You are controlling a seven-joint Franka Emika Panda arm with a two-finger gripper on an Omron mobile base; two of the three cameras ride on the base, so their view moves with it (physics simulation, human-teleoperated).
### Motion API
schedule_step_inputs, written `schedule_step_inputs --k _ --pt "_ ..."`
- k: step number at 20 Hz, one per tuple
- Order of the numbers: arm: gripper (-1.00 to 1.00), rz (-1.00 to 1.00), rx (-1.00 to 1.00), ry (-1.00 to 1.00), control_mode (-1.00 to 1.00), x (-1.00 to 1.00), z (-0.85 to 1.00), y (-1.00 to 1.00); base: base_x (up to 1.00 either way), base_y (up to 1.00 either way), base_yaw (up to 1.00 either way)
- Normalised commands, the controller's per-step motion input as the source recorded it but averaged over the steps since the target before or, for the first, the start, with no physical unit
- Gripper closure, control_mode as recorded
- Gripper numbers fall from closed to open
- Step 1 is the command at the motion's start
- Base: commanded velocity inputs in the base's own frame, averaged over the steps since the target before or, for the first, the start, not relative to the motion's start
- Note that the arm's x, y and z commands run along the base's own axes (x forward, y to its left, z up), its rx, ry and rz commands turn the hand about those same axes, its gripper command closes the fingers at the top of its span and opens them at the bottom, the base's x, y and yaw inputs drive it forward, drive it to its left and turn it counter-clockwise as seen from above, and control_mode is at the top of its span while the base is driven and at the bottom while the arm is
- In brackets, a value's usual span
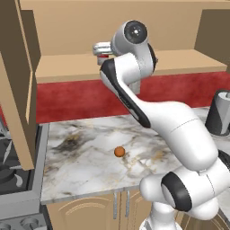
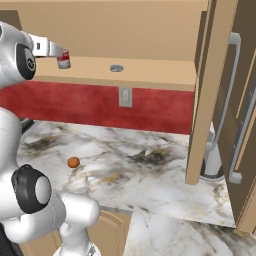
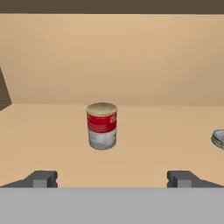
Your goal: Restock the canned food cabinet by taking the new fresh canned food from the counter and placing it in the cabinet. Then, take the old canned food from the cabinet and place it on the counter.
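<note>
In the right base view the pincer [image 2: 59, 53] is plainly in view beside the arm's own upper joint, reaching toward the red-and-white can [image 2: 63, 60]. In the left base view the pincer covers only the upper part of that can [image 1: 103, 56]; a strip of red and the grey-white lower part show below the pincer [image 1: 101, 48]. The flat tin [image 3: 218, 138] is cut off by the right edge of the hand view, and its top is hard to make out there.

In the hand view the pincer [image 3: 112, 178] stands spread wide, one fingertip [image 3: 42, 179] far to each side, holding nothing and touching nothing. The red-and-white can [image 3: 102, 126] stands upright on the shelf beyond the fingertips, in line with the gap between them but clear of both.

Nearest, below the can, lies the marble tabletop [image 1: 85, 161], with a small orange ball [image 1: 119, 152] resting on it in the open. A grey cylindrical appliance [image 1: 220, 113] stands at the tabletop's right end, partly cut off by the frame in the left base view and partly behind the cabinet door [image 2: 210, 95] in the right base view.

Farther back, the can sits on the shelf of the tan cabinet [image 2: 150, 75]. The flat tin [image 2: 116, 68] lies on the same shelf, well to the can's right and apart from it.
</note>
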Motion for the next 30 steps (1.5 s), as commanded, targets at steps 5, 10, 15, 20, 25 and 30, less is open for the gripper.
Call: schedule_step_inputs --k 5,10,15,20,25,30 --pt "-1.0 0.05 0.0 0.07 -1.0 0.08 -0.4 0.0 0.0 0.0 0.0" --pt "-1.0 0.0 0.0 0.01 -1.0 0.28 -0.15 0.03 0.0 0.0 0.0" --pt "-1.0 0.0 0.0 0.0 -1.0 0.37 -0.01 0.11 0.0 0.0 0.0" --pt "-1.0 0.0 0.0 0.0 -1.0 0.29 -0.02 0.15 0.0 0.0 0.0" --pt "-1.0 0.0 0.0 0.01 -1.0 0.21 -0.03 0.04 0.0 0.0 0.0" --pt "-1.0 0.0 -0.02 0.0 -1.0 0.15 -0.17 0.0 0.0 0.0 0.0"
